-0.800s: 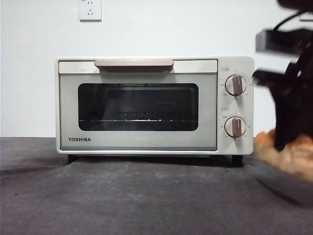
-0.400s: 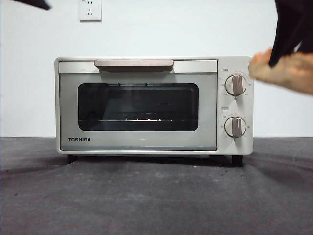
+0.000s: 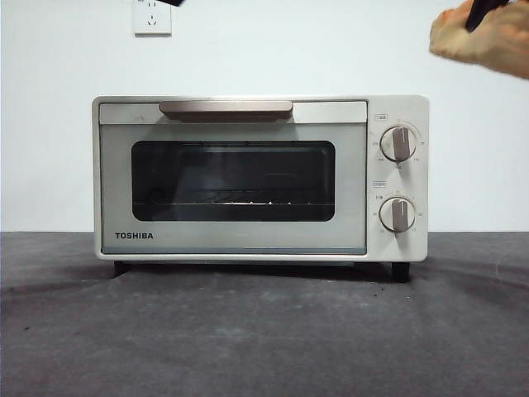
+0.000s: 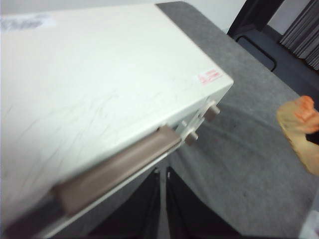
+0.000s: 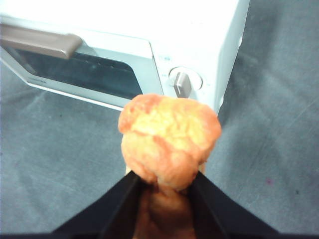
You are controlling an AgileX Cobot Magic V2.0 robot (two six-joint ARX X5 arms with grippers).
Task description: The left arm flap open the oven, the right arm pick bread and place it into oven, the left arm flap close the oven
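Grey cloth [image 3: 264,331] up front, bare in the front view. On it sits the oven [image 3: 260,178], square-on, door shut, handle [image 3: 226,108] across the top, two knobs [image 3: 399,178] stacked at one end, rack visible through the dark window. High at the top corner beyond the knob end, the bread [image 3: 483,37] hangs in the air, clear of the oven. The right gripper [image 5: 162,186] has it: jaws spread around the loaf, clamped on its sides. The left gripper [image 4: 163,196] hovers over the oven's front top edge near the handle, jaws nearly together, a thin slit between, holding nothing. On the far wall, a socket [image 3: 152,16].
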